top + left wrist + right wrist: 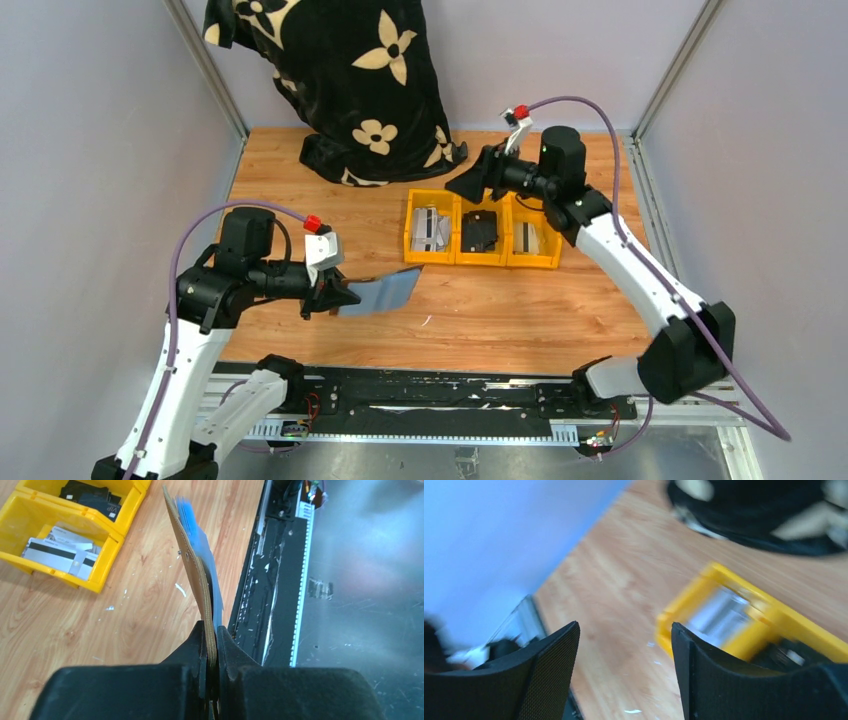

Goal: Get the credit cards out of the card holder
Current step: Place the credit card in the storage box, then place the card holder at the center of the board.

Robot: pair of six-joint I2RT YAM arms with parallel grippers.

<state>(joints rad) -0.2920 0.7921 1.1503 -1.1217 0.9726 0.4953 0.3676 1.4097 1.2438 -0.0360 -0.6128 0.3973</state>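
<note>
Clearly, the left gripper (335, 295) was clamped tight on the card holder (385, 293). In the left wrist view the two fingers (195, 652) pinched one end of the brown leather-like panel (192, 570), with no gap between fingers and leather. Bluish clear sleeves (199, 537) lay against the panel's right face. We could not tell whether any card sat inside those sleeves.

From above, the holder stuck out from the left gripper toward the middle of the table (500, 320). It seemed to be lifted off the wood, in front of the yellow bins (480, 262) and apart from them.

We saw the three bins standing in a row near the back of the table. Pale credit cards (430, 228) lay in the left bin, and in the left wrist view (60, 555) some of them showed dark stripes. Black cards lay in the middle bin, and more pale cards (528, 238) lay in the right one.

The right gripper (465, 186) hung above the back edge of the bins with its jaws spread and nothing between them. Its own camera was blurred, showing the wood and a yellow bin (769, 617) through the gap (624, 630).

A black cloth with cream flowers (350, 80) was heaped at the far edge.
</note>
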